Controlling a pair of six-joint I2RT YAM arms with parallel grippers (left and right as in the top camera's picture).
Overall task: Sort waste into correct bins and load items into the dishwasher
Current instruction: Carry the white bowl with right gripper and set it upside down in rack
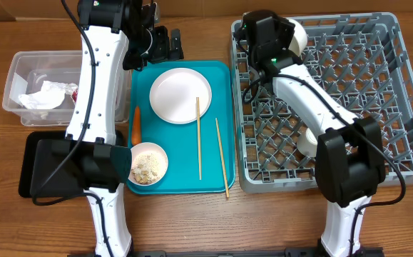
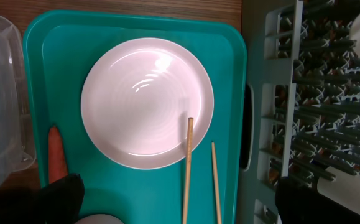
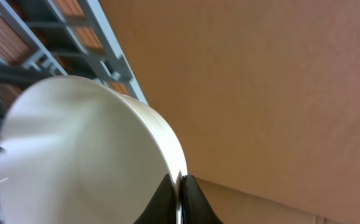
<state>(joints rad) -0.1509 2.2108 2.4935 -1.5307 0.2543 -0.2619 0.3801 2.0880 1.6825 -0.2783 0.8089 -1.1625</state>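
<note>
Right gripper (image 3: 181, 186) clamps a round white bowl's (image 3: 74, 155) rim over the grey pegged plastic rack (image 1: 377, 86), counter's far-right. Left gripper (image 1: 169, 45), jaws apart and empty, hangs near the counter's far edge.

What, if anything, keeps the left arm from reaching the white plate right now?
Probably nothing, so yes: the left gripper hovers open by the plate, which lies bare except one chopstick overlapping its rim.
</note>
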